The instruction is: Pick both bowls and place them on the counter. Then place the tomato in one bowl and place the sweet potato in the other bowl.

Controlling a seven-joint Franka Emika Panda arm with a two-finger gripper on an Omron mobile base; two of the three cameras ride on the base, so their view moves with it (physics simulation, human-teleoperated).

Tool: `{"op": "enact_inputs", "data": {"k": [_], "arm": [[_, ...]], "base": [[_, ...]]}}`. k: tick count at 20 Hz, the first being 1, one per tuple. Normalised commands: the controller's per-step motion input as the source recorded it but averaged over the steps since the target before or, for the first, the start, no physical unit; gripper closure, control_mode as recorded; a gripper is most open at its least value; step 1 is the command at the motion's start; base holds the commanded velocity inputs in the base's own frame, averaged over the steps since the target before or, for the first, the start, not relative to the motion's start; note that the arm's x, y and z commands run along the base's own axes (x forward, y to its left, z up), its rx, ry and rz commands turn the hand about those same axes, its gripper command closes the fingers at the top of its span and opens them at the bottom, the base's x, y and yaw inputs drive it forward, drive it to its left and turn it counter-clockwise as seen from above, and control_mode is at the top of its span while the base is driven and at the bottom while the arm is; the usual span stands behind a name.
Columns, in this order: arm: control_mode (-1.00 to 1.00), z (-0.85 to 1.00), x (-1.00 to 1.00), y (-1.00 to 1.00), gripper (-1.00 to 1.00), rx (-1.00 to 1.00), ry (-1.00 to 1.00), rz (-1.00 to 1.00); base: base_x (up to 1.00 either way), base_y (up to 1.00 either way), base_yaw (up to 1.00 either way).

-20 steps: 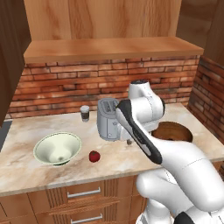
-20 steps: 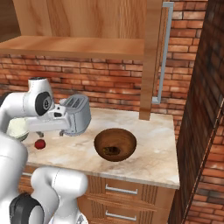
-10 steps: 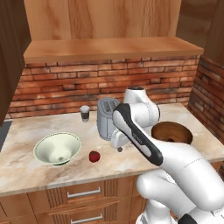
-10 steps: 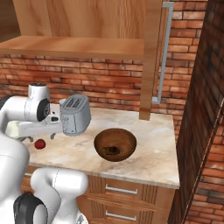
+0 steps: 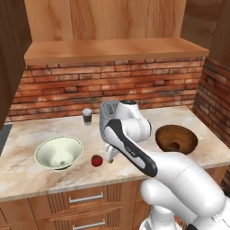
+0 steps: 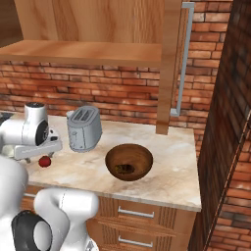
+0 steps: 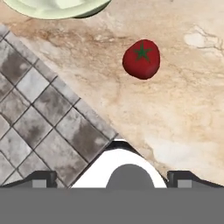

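Note:
The tomato (image 5: pixel 96 160) lies on the counter (image 5: pixel 27 175) between the white, green-banded bowl (image 5: pixel 58 152) and my gripper (image 5: pixel 109 159). My gripper hangs just right of it, near the counter's front edge. In the hand view the tomato (image 7: pixel 141 59) sits ahead of my gripper (image 7: pixel 112 177) and a little to the right. The jaws stand wide open with nothing between them. The white bowl's rim (image 7: pixel 57 6) shows at the top there. The dark brown bowl (image 6: pixel 129 162) rests further right on the counter, with the sweet potato (image 6: pixel 123 169) inside it.
A grey toaster (image 6: pixel 84 128) stands behind the arm by the brick wall. A small shaker (image 5: pixel 86 116) sits at the back, left of it. The counter's front edge runs across the hand view, with tiled floor (image 7: pixel 35 109) below. A wooden shelf hangs overhead.
The arm has swung left, away from the brown bowl, and lowered the hand next to the tomato. The jaws have stayed open. Nothing on the counter has moved.

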Motion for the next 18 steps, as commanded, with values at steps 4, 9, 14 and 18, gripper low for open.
{"op": "enact_inputs", "data": {"k": [4,9,14,18], "arm": [[-1.00,-0.30,0.33,0.34,-1.00,0.03,-0.01,0.06],[-1.00,-0.30,0.37,0.25,-1.00,0.04,0.00,0.02],[-1.00,-0.25,0.37,0.10,-1.00,0.00,-0.03,0.00],[-1.00,-0.26,0.30,0.11,-1.00,0.00,-0.05,0.00]], "base": [[0.00,0.00,0.00],[0.00,0.00,0.00],[0.00,0.00,0.00],[0.00,0.00,0.00]]}}
